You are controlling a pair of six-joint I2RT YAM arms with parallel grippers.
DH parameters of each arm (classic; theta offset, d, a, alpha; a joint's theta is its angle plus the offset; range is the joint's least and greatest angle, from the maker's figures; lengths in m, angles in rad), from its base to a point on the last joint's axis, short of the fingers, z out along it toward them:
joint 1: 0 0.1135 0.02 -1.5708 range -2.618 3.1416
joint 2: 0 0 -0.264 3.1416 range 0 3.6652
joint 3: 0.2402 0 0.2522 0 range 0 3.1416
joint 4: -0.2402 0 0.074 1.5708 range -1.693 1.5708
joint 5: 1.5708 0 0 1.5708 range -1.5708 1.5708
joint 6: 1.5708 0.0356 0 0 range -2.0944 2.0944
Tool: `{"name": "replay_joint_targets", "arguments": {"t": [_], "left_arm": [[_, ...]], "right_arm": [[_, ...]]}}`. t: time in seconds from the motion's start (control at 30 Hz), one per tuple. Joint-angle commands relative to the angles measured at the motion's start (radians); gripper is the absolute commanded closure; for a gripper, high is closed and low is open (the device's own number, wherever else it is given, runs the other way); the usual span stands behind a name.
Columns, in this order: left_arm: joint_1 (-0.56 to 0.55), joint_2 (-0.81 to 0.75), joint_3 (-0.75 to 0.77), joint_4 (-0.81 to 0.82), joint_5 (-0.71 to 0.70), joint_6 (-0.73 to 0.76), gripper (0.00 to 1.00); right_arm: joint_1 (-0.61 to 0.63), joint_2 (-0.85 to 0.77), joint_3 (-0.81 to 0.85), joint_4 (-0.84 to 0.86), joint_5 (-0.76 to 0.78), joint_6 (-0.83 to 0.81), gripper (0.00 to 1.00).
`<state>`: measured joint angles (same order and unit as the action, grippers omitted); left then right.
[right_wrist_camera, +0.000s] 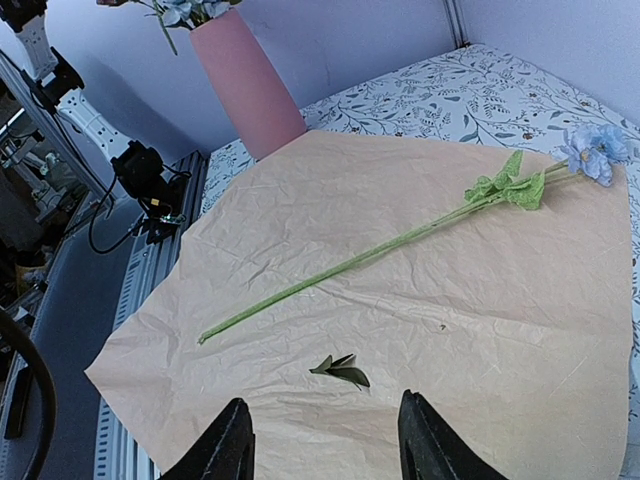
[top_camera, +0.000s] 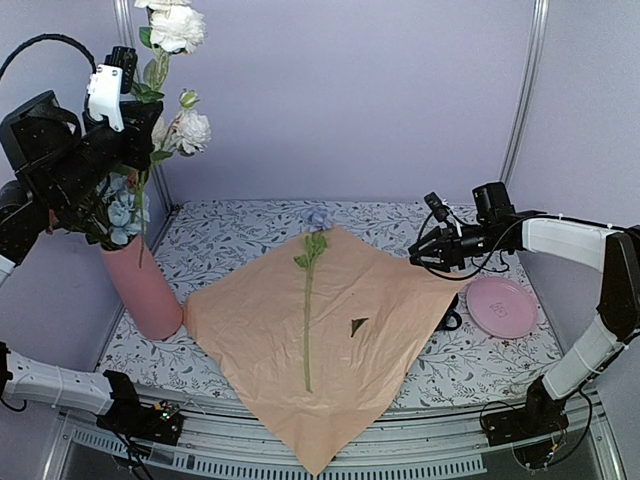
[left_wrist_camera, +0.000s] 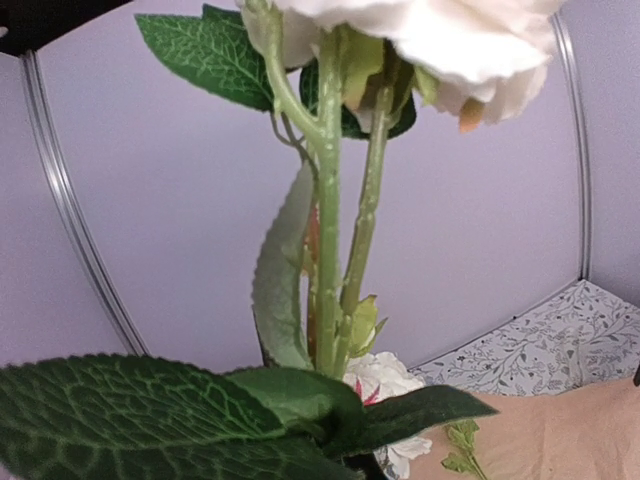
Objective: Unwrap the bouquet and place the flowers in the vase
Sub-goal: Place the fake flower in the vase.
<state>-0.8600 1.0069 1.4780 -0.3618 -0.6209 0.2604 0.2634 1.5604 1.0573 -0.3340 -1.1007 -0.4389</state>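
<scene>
The bouquet's paper (top_camera: pixel 380 300) lies spread flat on the table, peach side up. One blue flower (top_camera: pixel 308 300) lies along it, bloom at the far end (right_wrist_camera: pixel 595 152). The tall pink vase (top_camera: pixel 145 290) stands at the left with blue blooms (top_camera: pixel 124 212) in it. High above the vase, my left gripper (top_camera: pixel 132 125) is shut on the stems (left_wrist_camera: pixel 328 230) of cream-white flowers (top_camera: pixel 178 25); leaves hide its fingers in the left wrist view. My right gripper (right_wrist_camera: pixel 325 445) is open and empty, hovering over the paper's right edge.
A small loose leaf (right_wrist_camera: pixel 340 370) lies on the paper just ahead of the right fingers. A flat pink plate (top_camera: pixel 500 306) sits at the right on the floral tablecloth (top_camera: pixel 230 235). Purple walls close in the back and sides.
</scene>
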Motion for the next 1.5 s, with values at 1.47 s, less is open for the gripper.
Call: {"name": "replay_joint_targets", "arguments": {"t": [1.47], "left_arm": [[0.108,-0.060,-0.226,0.464,-0.047,0.348,1.00]], "right_arm": [[0.002,0.000,0.026,-0.027,-0.008,-0.031,0.49]]}}
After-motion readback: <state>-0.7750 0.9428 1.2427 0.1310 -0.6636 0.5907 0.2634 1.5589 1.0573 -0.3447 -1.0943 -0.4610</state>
